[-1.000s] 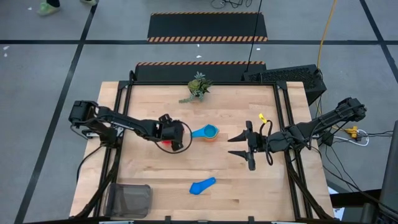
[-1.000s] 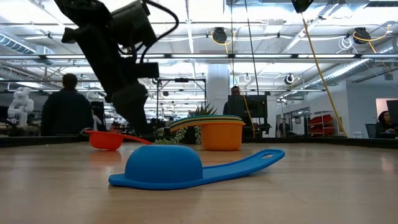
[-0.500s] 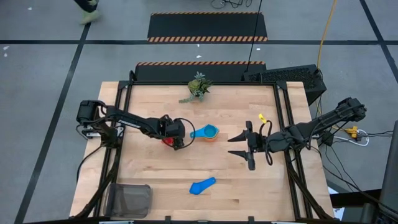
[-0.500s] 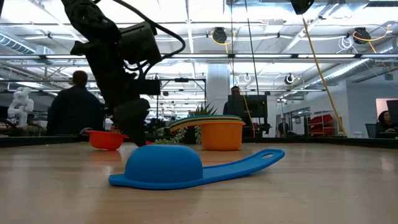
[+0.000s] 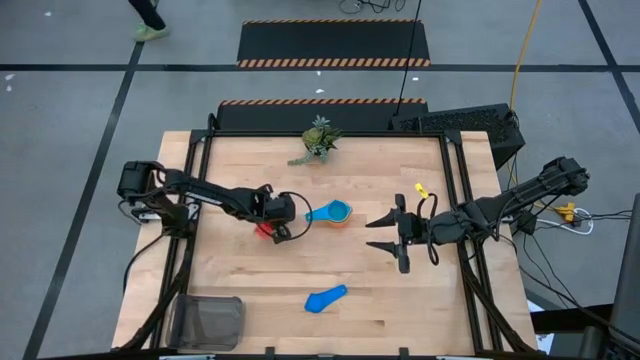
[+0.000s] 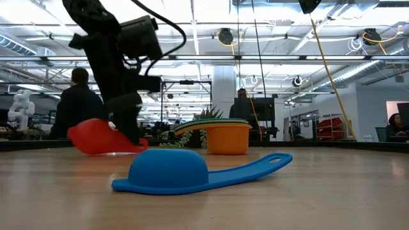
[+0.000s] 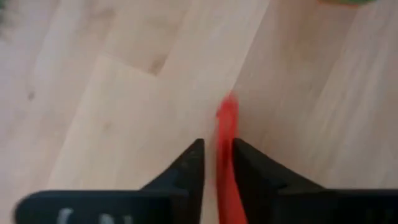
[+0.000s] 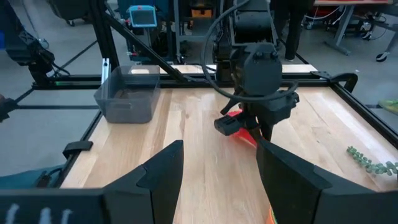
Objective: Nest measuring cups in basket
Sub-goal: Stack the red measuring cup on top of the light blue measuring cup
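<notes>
Lighting is bright and even, coming from ceiling lamps (image 6: 225, 35) seen in the low view. The table (image 5: 250, 290) shows only soft, faint shadows and no strong glare. The left wrist view is blurred throughout, the red cup (image 7: 226, 162) smeared. In the low view the blue cup (image 6: 185, 172) is sharp and the room behind is softer.

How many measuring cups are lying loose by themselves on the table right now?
1: the blue cup near the front edge. The red cup is held; others are nested in the stack, possibly hiding some.
</notes>
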